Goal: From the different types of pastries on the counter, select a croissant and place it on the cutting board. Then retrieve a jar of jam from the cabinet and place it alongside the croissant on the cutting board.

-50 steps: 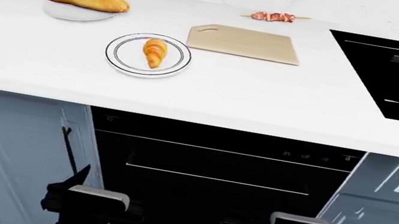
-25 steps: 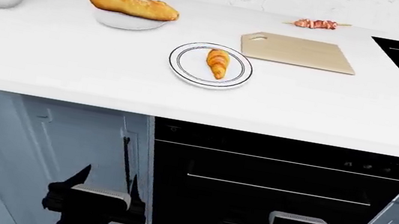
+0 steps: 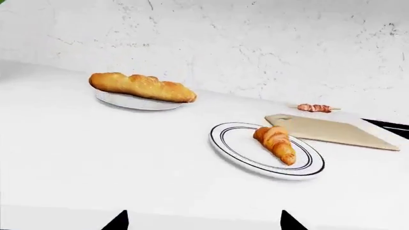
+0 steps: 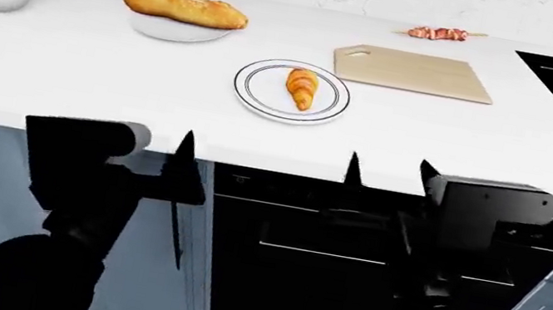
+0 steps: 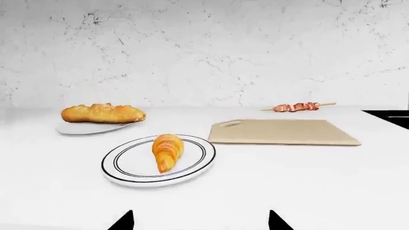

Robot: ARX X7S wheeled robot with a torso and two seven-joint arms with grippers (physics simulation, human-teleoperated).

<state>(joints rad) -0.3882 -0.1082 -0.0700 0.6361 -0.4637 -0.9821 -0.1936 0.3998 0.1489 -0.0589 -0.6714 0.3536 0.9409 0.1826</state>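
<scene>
Nothing of the task is done: the croissant [image 4: 300,88] lies on its black-ringed plate [image 4: 256,93] beside the bare cutting board [image 4: 414,72], no jam jar shows, and the left end effector [image 4: 179,189] and right end effector [image 4: 386,173] hang empty, fingers apart, at the tabletop [image 4: 97,83] edge.

Matt wooden cutting board [image 4: 414,72]

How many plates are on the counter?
2. A black-ringed plate holds the croissant near the counter's middle; a plain white plate sits under the long loaf farther back. None seems hidden.
</scene>
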